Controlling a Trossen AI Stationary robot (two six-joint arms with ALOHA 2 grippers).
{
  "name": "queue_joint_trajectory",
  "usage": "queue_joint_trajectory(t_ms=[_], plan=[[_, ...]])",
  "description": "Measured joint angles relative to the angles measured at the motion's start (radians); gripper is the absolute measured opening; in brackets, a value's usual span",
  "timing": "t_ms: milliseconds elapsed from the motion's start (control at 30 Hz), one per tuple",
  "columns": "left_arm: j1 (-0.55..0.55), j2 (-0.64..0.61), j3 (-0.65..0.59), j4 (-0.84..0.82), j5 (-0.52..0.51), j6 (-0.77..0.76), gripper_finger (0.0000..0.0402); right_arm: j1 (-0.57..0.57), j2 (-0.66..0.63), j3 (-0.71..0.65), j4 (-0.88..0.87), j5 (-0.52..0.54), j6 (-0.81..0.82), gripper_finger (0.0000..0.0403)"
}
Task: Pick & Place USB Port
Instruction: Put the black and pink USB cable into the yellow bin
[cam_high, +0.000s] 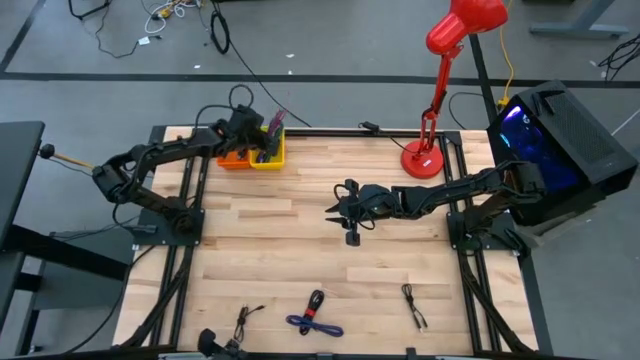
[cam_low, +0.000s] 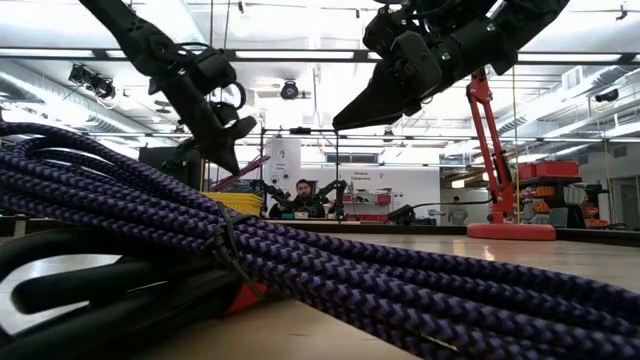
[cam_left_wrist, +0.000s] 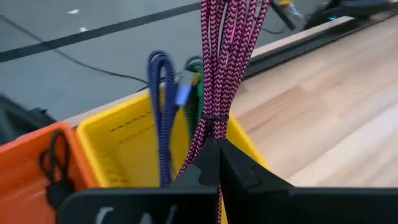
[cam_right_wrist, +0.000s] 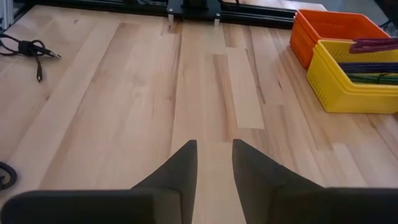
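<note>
Left gripper (cam_left_wrist: 214, 155) is clamped on a pink braided USB cable (cam_left_wrist: 227, 56), held over the yellow bin (cam_left_wrist: 118, 134) for drop-in. Right gripper (cam_right_wrist: 214, 165) hangs mid-table, fingers apart, empty, likely waiting. More cables lie near the table's (cam_high: 300, 260) front edge.

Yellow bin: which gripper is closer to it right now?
Left. The left gripper is right over the yellow bin, shut on a pink cable hanging into it. The right gripper is open over the table's middle, well away from the bin.
</note>
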Motion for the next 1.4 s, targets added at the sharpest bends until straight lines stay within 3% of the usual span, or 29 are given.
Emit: queue_joint_trajectory(t_ms=[533, 1100, 1400], plan=[[0.019, 0.000, -0.023, -0.002, -0.046, -0.120, 0.0000, 0.000, 0.000, 0.000, 0.005, -0.002, 0.000, 0.0102], [-0.028, 0.007, -0.024, -0.066, -0.089, -0.136, 0.0000, 0.000, 0.000, 0.000, 0.013, -0.003, 0.001, 0.0102], [-0.033, 0.007, -0.103, 0.008, -0.092, -0.150, 0.0020, 0.000, 0.000, 0.000, 0.014, -0.002, 0.002, 0.0102]])
